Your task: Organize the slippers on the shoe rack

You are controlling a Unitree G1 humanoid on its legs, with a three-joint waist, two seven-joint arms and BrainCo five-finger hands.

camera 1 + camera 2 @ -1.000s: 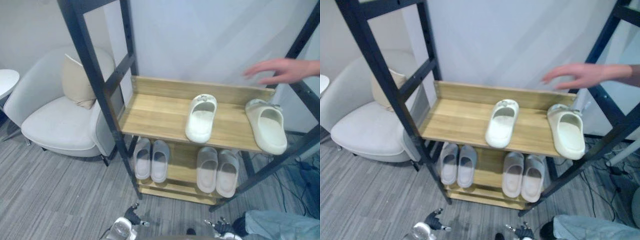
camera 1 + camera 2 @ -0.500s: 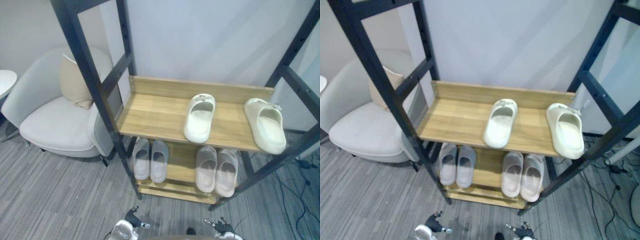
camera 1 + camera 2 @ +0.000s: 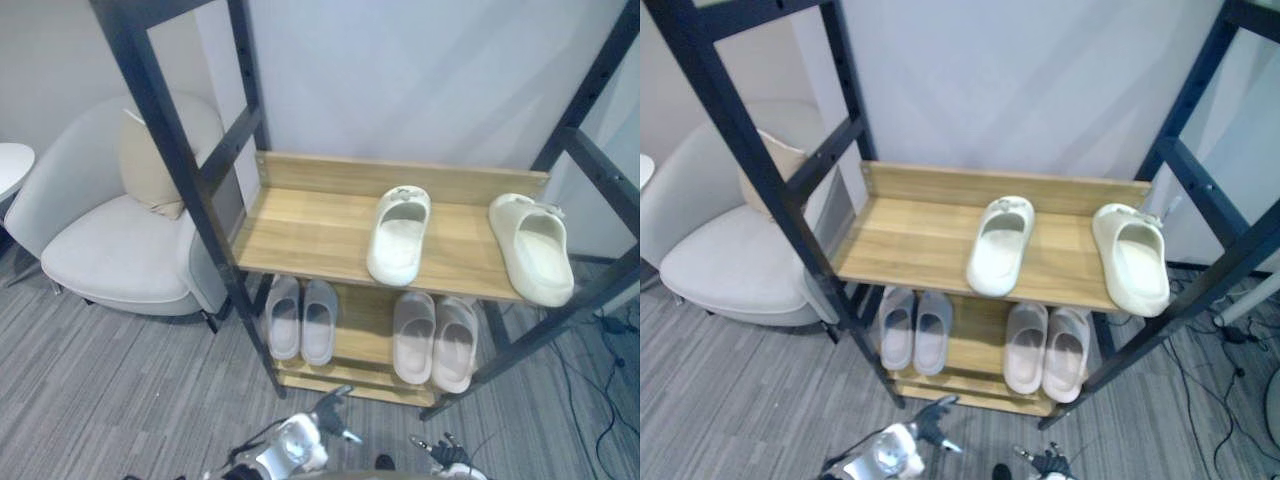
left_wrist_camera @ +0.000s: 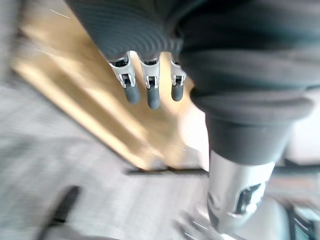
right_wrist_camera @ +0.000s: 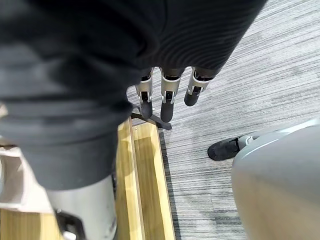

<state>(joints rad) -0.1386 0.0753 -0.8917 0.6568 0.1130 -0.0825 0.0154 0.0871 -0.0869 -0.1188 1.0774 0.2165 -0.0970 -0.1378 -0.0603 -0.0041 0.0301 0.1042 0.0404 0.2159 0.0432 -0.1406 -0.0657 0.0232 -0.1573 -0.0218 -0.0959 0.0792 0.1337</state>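
A home-like room corner: grey carpet (image 3: 90, 400), pale armchair (image 3: 110, 240) with cushion (image 3: 148, 165), slipper-laden shoe rack (image 3: 320, 225)

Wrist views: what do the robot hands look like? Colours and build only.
They match. The left robot hand has a dark ribbed cover over its back and wrist. Slim silver fingers with rounded dark tips stick out from under it. Beside them is a thicker silver part below a smooth dark sleeve. The right robot hand has the same ribbed cover, the same silver dark-tipped fingers and the same silver part.

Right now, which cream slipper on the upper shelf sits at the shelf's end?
The right cream slipper: it lies at the right end beside the black frame; the other cream slipper lies near the middle.
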